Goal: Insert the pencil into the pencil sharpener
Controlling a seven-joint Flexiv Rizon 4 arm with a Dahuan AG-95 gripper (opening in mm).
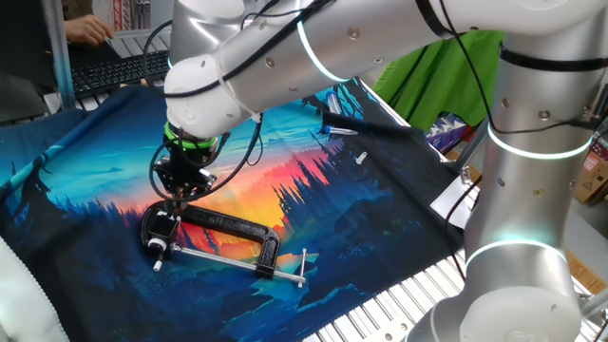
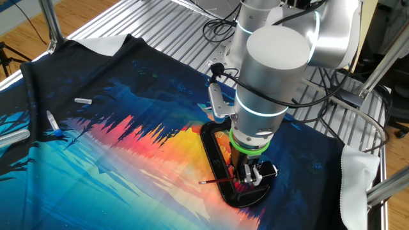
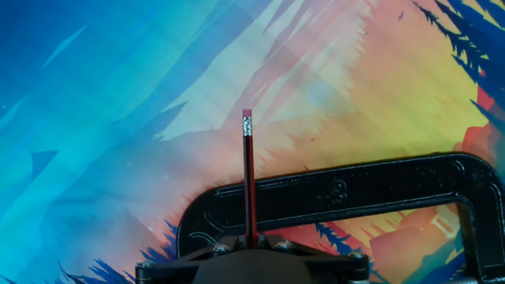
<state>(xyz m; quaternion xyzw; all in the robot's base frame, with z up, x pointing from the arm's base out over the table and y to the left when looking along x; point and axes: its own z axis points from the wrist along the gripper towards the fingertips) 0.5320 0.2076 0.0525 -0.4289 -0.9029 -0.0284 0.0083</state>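
My gripper (image 3: 251,241) is shut on the pencil (image 3: 248,173), a thin reddish stick with a metal band and pink eraser at its free end. In the other fixed view the pencil (image 2: 215,181) sticks out sideways to the left of the gripper (image 2: 246,179), low over the cloth. The gripper (image 1: 180,198) hangs just above the closed end of the black C-clamp (image 1: 223,228). A small black block (image 2: 266,171) sits at that end of the clamp (image 2: 214,144); I cannot tell whether it is the sharpener. The clamp's curved frame (image 3: 355,189) lies under the pencil.
The clamp's silver screw rod (image 1: 237,261) runs along its near side. A white-and-blue pen (image 2: 54,124) and a small white piece (image 2: 83,100) lie far off on the cloth. A keyboard (image 1: 114,66) and a person's hand (image 1: 87,28) are at the back.
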